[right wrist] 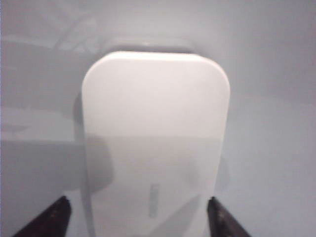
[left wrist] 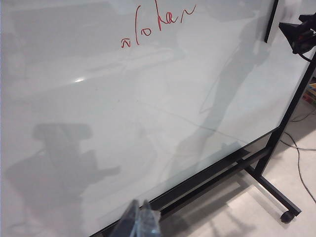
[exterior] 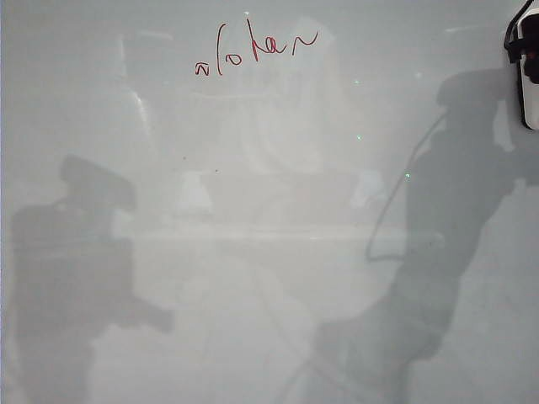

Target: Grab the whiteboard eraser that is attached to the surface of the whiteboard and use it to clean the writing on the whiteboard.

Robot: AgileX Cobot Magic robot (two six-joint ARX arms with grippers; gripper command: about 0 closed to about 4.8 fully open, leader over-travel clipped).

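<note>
The board (exterior: 269, 252) fills the exterior view, glossy and pale, with arm shadows on its lower left and right. The left gripper (left wrist: 139, 221) hangs off the board's lower edge, away from the surface; only its two fingertips show in the left wrist view, lying close together with almost no gap, and nothing is between them. The red writing (exterior: 253, 49) sits near the top edge, a little left of the middle, a short line of loops and squiggles; the left wrist view shows it too (left wrist: 157, 23), well apart from the left gripper. The eraser (right wrist: 155, 143) clings to the board near the right edge, high up, well right of the writing; in the exterior view only a white sliver with a dark rim shows at the frame's side (exterior: 529, 76). The right gripper (right wrist: 134, 217) is over the eraser, its dark fingers (right wrist: 49, 219) spread wide on either side of the white block, flanking it; whether they touch it I cannot tell.
</note>
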